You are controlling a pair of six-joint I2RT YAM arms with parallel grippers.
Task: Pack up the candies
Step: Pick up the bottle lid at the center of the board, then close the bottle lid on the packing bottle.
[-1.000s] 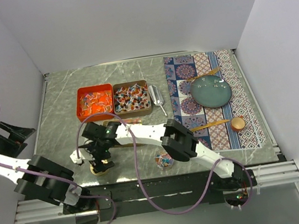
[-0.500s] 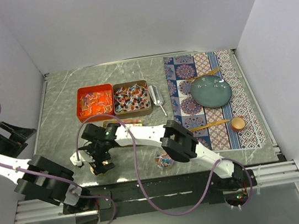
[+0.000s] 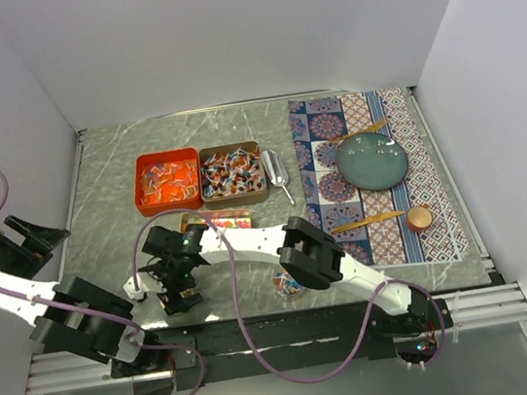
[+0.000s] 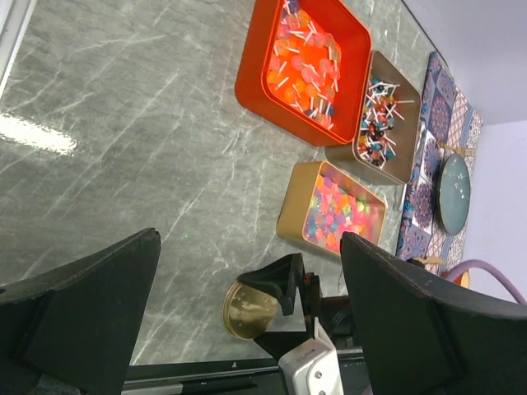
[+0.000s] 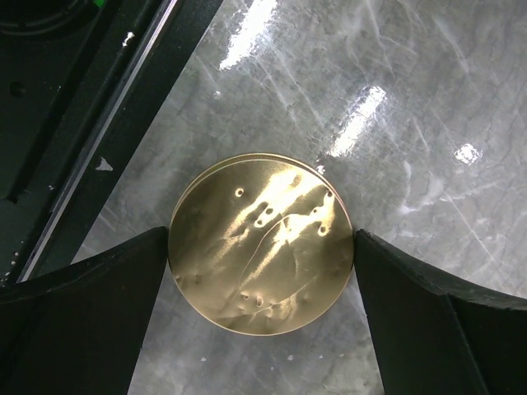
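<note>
The right pincer (image 5: 261, 237) has its fingers set at opposite edges of a round gold lid (image 5: 247, 280), wide open and just starting to close, so it is not yet clamped on the lid. The lid is face-up at the near left of the grey marble desk (image 3: 104, 181), close to the front rail. Whether it rests on the surface or hangs just above cannot be told. The left pincer (image 4: 249, 240) has its fingers wide apart with nothing between them, and is held beyond the desk's left edge. One lot of the candies (image 4: 306, 62) fills an orange tin (image 3: 169, 209) at the far middle of the desk. A second, mixed-colour lot fills a brown tin (image 3: 234, 200) touching the orange tin's right side. The bead-like candies (image 4: 339, 216), pink, yellow and green, fill an open gold rectangular tin (image 4: 290, 206). It stands just nearer than the brown tin and is partly covered by the right arm in the overhead view. A small round jar (image 3: 289, 284) with coloured pieces inside stands near the front edge, right of the lid, partly hidden by the same arm. A silver scoop (image 3: 277, 171) lies just beside the brown tin, on its right. A teal plate (image 3: 373, 162) sits on a patterned mat (image 3: 312, 122) at the right of the desk. A gold spoon (image 3: 370, 222) lies on the mat, nearer than the plate.
</note>
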